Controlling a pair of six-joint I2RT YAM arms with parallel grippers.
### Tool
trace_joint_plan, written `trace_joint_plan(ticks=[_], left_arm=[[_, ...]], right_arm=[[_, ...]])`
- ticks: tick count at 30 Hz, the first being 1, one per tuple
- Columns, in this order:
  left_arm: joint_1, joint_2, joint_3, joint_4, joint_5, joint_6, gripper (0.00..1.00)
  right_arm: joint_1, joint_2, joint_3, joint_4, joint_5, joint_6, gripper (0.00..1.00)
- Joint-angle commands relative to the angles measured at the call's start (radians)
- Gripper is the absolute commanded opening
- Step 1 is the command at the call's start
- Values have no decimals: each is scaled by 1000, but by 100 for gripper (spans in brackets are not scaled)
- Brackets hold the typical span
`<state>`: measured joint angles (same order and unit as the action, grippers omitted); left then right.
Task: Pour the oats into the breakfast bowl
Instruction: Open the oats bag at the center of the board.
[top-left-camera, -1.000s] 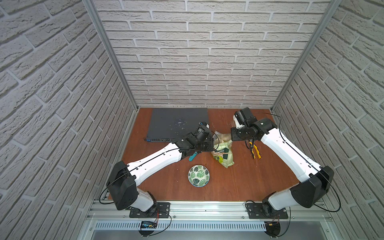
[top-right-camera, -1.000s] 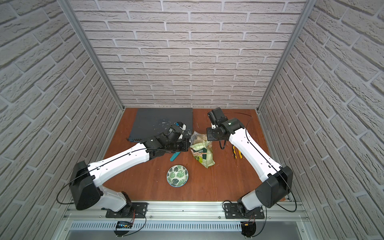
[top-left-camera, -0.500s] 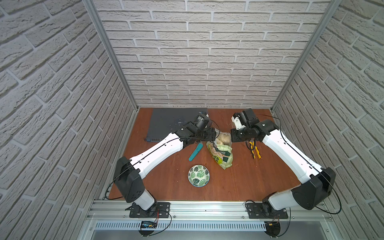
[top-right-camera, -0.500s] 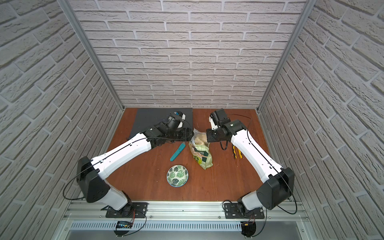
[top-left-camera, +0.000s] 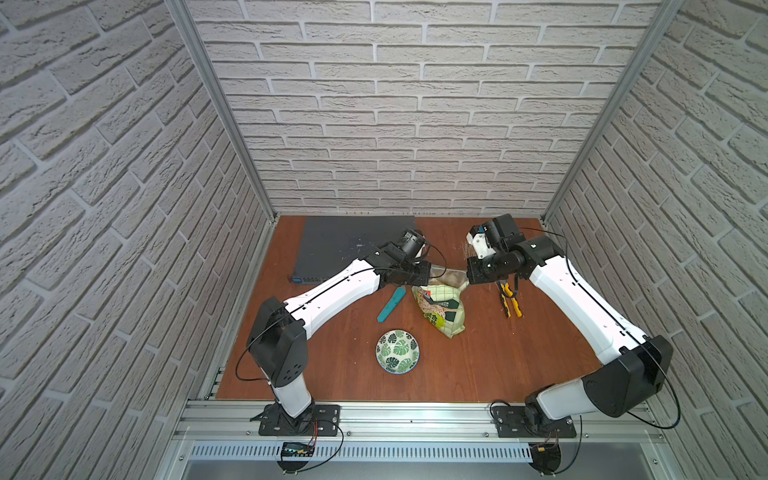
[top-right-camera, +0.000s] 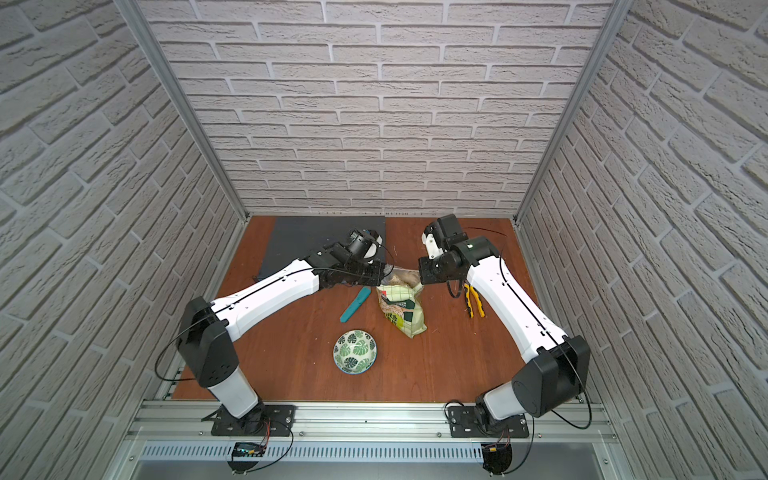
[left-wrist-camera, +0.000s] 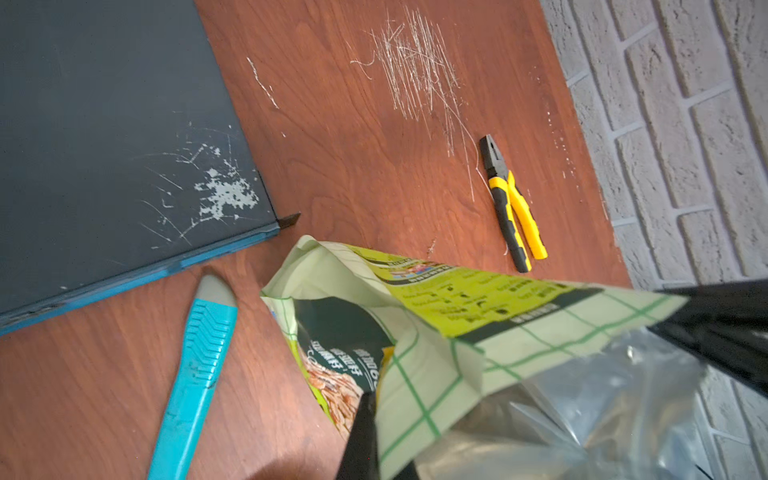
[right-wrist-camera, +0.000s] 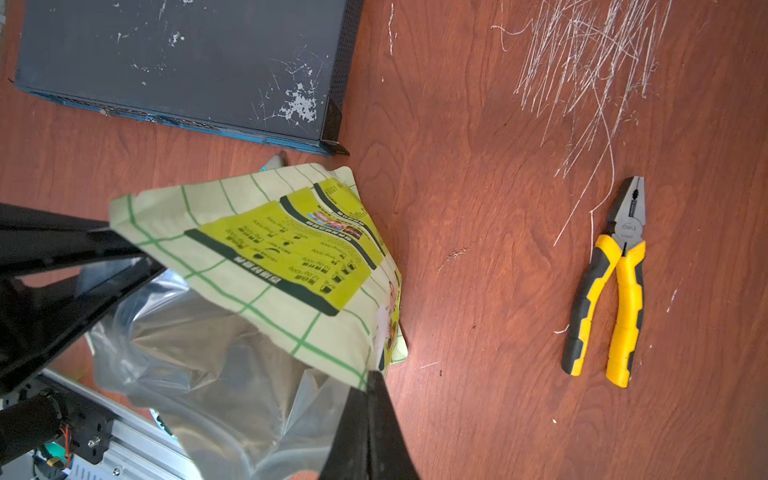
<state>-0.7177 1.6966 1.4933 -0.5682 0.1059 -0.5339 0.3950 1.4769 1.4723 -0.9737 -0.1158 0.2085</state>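
The green oats pouch (top-left-camera: 442, 309) (top-right-camera: 401, 305) stands on the table with its checkered top pulled open between both arms. Pale beige shows in the mouth in both top views, silver lining in the wrist views. My left gripper (top-left-camera: 432, 272) (left-wrist-camera: 372, 409) is shut on one top edge of the pouch (left-wrist-camera: 457, 299). My right gripper (top-left-camera: 466, 279) (right-wrist-camera: 372, 382) is shut on the opposite top edge of the pouch (right-wrist-camera: 291, 249). The breakfast bowl (top-left-camera: 397, 351) (top-right-camera: 355, 351), white with green leaves, sits apart in front of the pouch and looks empty.
A teal utility knife (top-left-camera: 391, 304) (left-wrist-camera: 195, 365) lies just left of the pouch. Yellow-and-black pliers (top-left-camera: 510, 301) (right-wrist-camera: 606, 286) lie to its right. A dark grey flat box (top-left-camera: 353, 245) (left-wrist-camera: 104, 145) fills the back left. Brick walls close in three sides.
My left gripper swung back from the pouch's side, opened, then shut on the pouch's top edge. The mouth now stands spread between both grippers. The right gripper kept its grip.
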Motion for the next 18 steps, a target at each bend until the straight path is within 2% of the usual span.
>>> trace_joint_plan(ticks=[1, 8, 12, 14, 16, 18], left_arm=[[1, -55, -10, -30, 0, 35, 0], [-26, -51, -15, -64, 29, 46, 0], [-27, -46, -14, -59, 20, 10, 0], [-29, -50, -22, -46, 21, -3, 0], [-28, -56, -35, -33, 20, -11, 0], [-28, -60, -40, -32, 15, -11, 0]], right_arm=[[-35, 15, 45, -17, 26, -73, 3], [-36, 37, 82, 27, -52, -129, 5], [-38, -107, -22, 52, -109, -191, 34], [-38, -205, -105, 83, -116, -201, 57], [-37, -315, -208, 129, -156, -185, 74], [-35, -421, -313, 190, -212, -128, 83]])
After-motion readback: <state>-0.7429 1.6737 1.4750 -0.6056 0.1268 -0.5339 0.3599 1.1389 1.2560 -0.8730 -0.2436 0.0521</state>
